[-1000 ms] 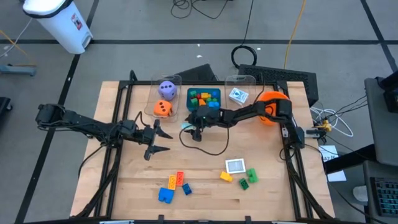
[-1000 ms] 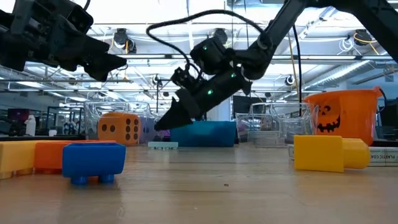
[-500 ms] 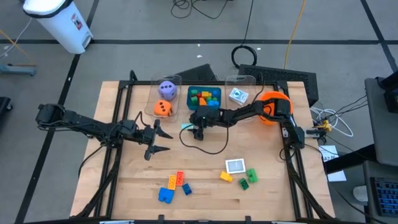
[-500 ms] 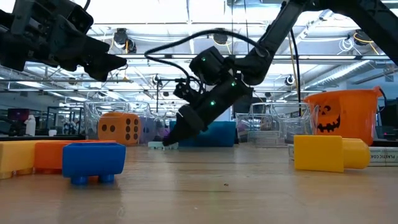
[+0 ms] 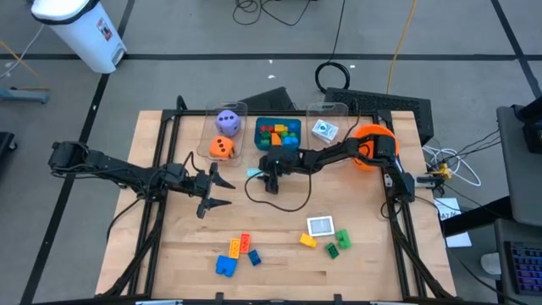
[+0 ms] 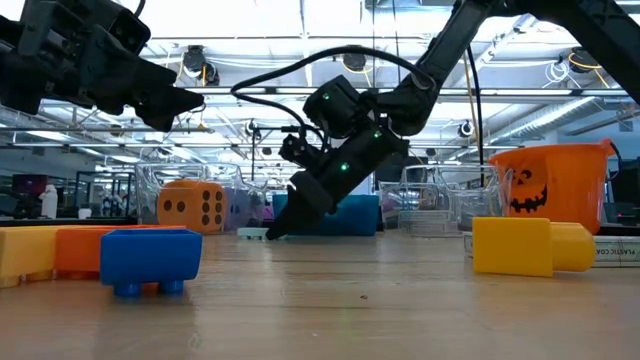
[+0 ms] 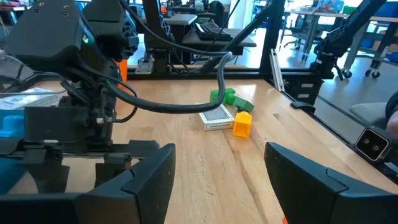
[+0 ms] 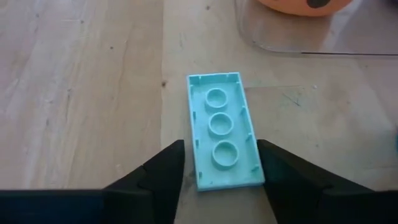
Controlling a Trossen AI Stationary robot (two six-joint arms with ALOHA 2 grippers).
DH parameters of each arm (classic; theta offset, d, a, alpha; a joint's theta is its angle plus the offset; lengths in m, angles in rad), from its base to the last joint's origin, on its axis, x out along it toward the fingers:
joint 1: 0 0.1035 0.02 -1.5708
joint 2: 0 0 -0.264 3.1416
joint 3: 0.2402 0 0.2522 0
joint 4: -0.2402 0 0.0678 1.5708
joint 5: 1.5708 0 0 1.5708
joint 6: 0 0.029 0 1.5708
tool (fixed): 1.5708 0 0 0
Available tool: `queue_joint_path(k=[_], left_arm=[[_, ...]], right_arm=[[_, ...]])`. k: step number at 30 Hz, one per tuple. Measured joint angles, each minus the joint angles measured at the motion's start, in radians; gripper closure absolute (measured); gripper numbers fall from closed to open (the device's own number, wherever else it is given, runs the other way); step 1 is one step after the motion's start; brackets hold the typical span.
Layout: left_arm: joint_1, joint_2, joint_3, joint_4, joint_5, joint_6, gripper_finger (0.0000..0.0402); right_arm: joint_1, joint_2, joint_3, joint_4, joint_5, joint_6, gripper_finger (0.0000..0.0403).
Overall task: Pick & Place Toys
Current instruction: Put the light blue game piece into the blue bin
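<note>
The pale teal flat brick (image 8: pixel 222 129) lies upside down on the table (image 5: pixel 279 229) toward the far side, just in front of the teal tray (image 5: pixel 277 124), and I have the right gripper (image 8: pixel 221 163) down over it with a finger (image 8: pixel 160 172) on each long side of its near end. The jaws straddle the brick but I can't tell whether they have bitten yet, so I judge this as the grasp step of one pick. What it calls for next, as I read it, is a firm pinch across the narrow width, a straight lift, then a short carry to the far row of containers. Those stand in a line: the left clear bin (image 5: pixel 227 114) holds the purple die (image 5: pixel 227 123) and the orange die (image 5: pixel 222 148), the teal tray in the middle is packed with red, green, yellow and orange bricks (image 5: pixel 278 134), and the right clear bin (image 5: pixel 328 114) holds a picture card (image 5: pixel 324 130). The orange bowl (image 5: pixel 373 135) sits right of them. My left gripper (image 5: pixel 218 190) waits open over the left middle of the table, holding nothing. Toward the near edge, a blue brick (image 5: pixel 224 266) with small yellow and red ones, and a second card (image 5: pixel 320 226) with yellow and green bricks, are not yet sorted.
</note>
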Motion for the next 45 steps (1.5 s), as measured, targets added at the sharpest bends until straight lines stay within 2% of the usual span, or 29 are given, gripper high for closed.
queue_joint_path(k=[7,13,19,24,27,35,40,45], left_arm=[[0.000,0.000,0.000,-0.001,0.000,0.001,0.0149],[0.000,0.000,0.000,-0.017,-0.002,0.001,0.0149],[0.000,0.000,0.000,-0.016,-0.020,0.000,0.0149],[0.000,0.000,0.000,-0.015,-0.021,-0.001,0.0149],[0.000,0.000,0.000,-0.015,-0.021,-0.003,0.0149],[0.000,0.000,0.000,-0.014,-0.021,-0.005,0.0149],[0.000,0.000,0.000,-0.014,-0.026,-0.004,0.0149],[0.000,0.000,0.000,-0.015,-0.053,0.001,0.0149]], right_arm=[[0.036,0.000,0.000,-0.003,-0.096,0.016,0.0267],[0.090,-0.054,-0.003,-0.033,-0.100,-0.003,0.0260],[0.134,-0.195,-0.003,-0.095,-0.093,-0.069,0.0255],[0.132,-0.326,-0.003,-0.183,0.062,-0.153,0.0264],[0.099,-0.383,-0.003,-0.223,0.116,-0.183,0.0259],[-0.093,-0.424,-0.002,-0.314,0.113,-0.181,0.0262],[-0.218,-0.392,0.001,-0.311,0.040,-0.158,0.0259],[-0.295,-0.356,0.000,-0.297,-0.021,-0.127,0.0262]])
